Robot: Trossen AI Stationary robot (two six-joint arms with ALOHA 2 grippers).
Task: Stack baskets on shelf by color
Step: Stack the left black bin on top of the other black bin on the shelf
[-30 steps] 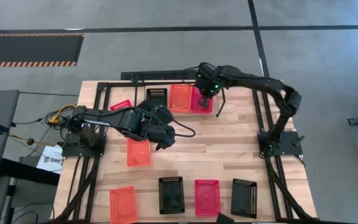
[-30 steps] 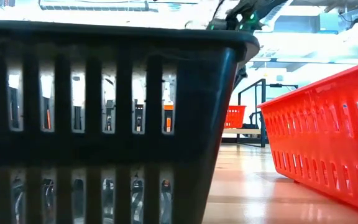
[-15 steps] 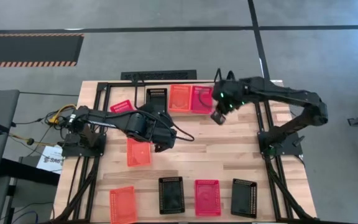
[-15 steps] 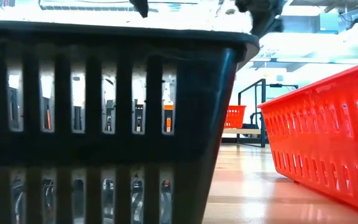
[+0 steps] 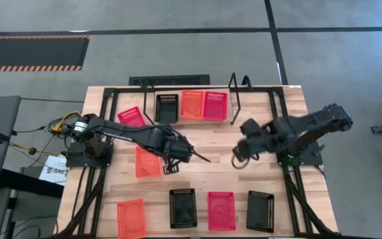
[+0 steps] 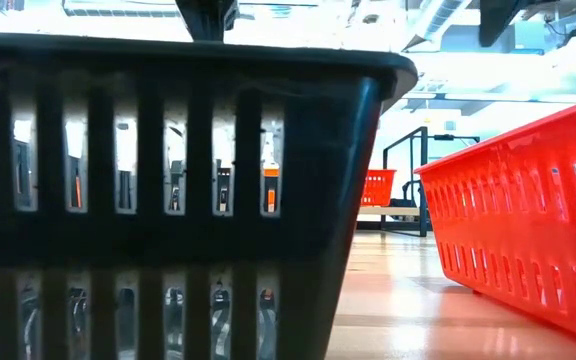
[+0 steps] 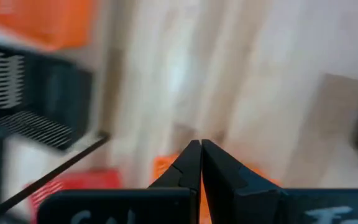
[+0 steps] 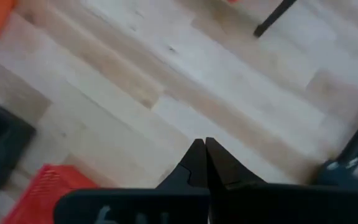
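On the table (image 5: 244,179), the red-pink loose basket (image 5: 132,117) lies far left beside the shelf (image 5: 197,99), where a black basket (image 5: 167,107), an orange basket (image 5: 191,104) and a pink basket (image 5: 215,105) sit side by side, one per colour. The left end effector (image 5: 171,166), its fingers pressed together and holding nothing, has slid from above to the right edge of the orange middle basket (image 5: 147,161). Further right, the right end effector (image 5: 239,158), also pressed together and empty, has swung away from the pink basket on the shelf to mid-table, which suggests that placement is finished and each colour now has a base to stack on. Along the near edge wait an orange front basket (image 5: 130,217), a black front basket (image 5: 182,208), a pink front basket (image 5: 221,210) and a black corner basket (image 5: 260,210). The shelf's upright loop (image 5: 239,89) at its right end and the two arms' closeness over mid-table look like the main obstacles.
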